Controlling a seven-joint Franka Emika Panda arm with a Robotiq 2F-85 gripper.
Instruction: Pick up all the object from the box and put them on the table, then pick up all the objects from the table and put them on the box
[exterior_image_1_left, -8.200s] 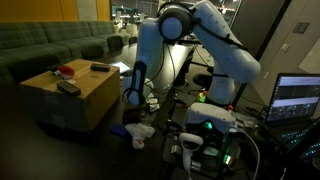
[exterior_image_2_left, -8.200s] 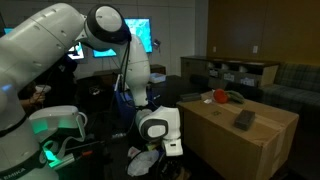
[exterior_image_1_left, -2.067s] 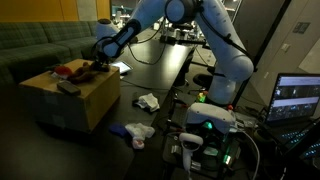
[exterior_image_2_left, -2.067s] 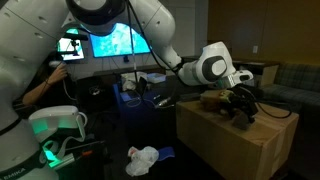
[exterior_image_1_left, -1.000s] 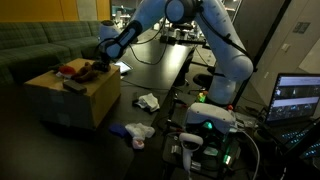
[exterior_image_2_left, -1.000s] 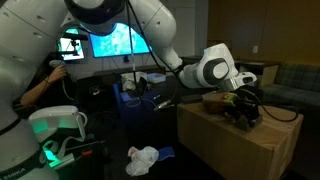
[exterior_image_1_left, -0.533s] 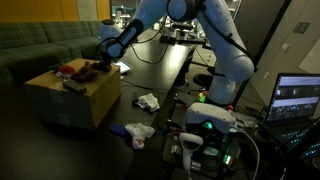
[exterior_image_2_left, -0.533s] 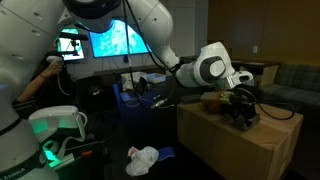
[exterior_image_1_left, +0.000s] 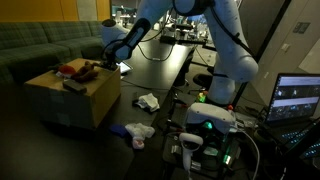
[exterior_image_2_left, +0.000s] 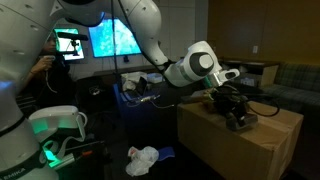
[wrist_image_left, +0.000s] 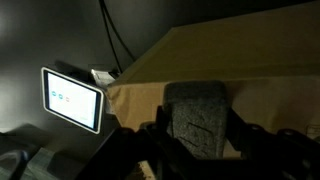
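Arm (exterior_image_2_left: 150, 45) reaches out above box (exterior_image_2_left: 255, 150), claw (exterior_image_2_left: 238, 114) clasping dark block (wrist_image_left: 196, 118).

There's the tan box (exterior_image_1_left: 75, 105), a red item (exterior_image_1_left: 68, 68), a speckled dark-grey block (wrist_image_left: 195, 118), and a white cloth (exterior_image_1_left: 148, 101) against the glossy black table (exterior_image_1_left: 166, 84).

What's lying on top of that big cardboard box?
A red item and a dark block lie on the box. A grey block sits between the gripper's fingers; what lies under it is covered.
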